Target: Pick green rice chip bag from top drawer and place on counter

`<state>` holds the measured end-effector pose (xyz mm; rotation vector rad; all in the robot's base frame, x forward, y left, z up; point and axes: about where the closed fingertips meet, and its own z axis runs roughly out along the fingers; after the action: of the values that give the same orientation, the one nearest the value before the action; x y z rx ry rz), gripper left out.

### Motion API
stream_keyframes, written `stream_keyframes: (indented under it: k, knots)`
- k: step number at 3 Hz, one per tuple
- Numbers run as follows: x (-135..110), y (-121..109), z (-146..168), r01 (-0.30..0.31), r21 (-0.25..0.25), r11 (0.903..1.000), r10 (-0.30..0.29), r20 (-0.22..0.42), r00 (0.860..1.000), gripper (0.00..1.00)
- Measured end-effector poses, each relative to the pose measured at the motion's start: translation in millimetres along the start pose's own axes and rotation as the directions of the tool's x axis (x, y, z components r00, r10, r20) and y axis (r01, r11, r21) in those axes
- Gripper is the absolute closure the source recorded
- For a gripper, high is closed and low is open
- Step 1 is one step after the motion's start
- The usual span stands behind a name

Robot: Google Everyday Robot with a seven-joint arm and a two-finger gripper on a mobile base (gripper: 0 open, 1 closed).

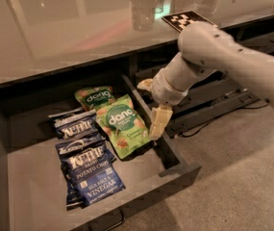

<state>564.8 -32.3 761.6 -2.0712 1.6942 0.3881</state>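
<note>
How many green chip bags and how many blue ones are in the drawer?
Green bags: 2, the green rice chip bag and another green bag behind it.
Blue Kettle bags: about 4 showing; another may hide underneath.
Total: about 6 showing.
The gripper hangs by the top drawer's right wall.

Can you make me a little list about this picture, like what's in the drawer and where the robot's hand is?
drawer: top drawer, pulled open
bag to get: green rice chip bag, lying flat in the drawer near its right wall
other snacks: second green bag behind it; blue Kettle bags to its left
hand: hand low at the drawer's right wall, beside the green rice chip bag; touching or not, cannot tell
counter: counter above the drawer, with a marker tag
</note>
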Motion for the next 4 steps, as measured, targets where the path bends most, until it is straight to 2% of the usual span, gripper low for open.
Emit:
stream_keyframes:
  k: [1, 4]
  knots:
    - [1, -5, 39, -0.001, -0.044, 0.9990, 0.001, 0.006, 1.000, 0.00]
    - [4, -20, 143, -0.039, -0.087, 0.9955, 0.043, 0.035, 0.998, 0.00]
